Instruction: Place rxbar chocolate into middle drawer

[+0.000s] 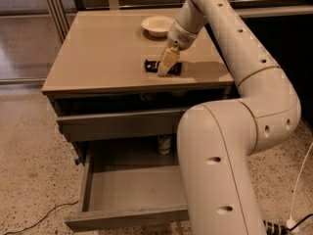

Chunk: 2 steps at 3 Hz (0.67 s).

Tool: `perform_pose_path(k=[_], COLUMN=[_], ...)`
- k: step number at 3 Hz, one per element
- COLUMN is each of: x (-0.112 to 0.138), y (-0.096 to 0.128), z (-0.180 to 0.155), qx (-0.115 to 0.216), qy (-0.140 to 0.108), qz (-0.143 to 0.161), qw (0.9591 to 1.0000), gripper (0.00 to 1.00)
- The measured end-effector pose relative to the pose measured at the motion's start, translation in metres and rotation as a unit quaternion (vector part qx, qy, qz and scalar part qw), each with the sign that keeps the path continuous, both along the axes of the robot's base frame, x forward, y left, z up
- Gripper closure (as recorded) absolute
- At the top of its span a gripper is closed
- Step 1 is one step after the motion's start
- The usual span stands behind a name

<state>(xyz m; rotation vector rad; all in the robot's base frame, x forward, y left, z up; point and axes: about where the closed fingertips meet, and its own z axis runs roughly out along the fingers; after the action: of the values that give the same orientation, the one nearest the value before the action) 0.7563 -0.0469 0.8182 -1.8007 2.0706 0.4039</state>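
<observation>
Nearest to me, the middle drawer (122,218) stands pulled out, its flat grey floor bare toward the front. The thick lower part of the arm (220,170) covers its right side. At the back of the drawer space I can see a small upright can or jar (164,144), too dim to identify. Above that is the closed drawer front (117,124), then the tan cabinet top (98,58). The snack bar (151,65) lies flat on that top, toward the right and near the front edge, well outside the drawer. The gripper (163,71) points down onto the middle of the bar, its tip meeting the wrapper; I cannot tell whether it has a hold on it. Further back sits the white bowl (157,25), apart from both.
</observation>
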Motion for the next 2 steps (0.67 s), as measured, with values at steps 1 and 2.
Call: perform_pose_path(k=[1,2], x=[0.0008,0.0008], y=[0.0008,0.0008], z=[-0.0009,0.0008], qx=[-0.001,-0.001], qy=[0.002,0.002], qz=[0.0,0.0], qw=[1.0,1.0], gripper=[0.48,0.48])
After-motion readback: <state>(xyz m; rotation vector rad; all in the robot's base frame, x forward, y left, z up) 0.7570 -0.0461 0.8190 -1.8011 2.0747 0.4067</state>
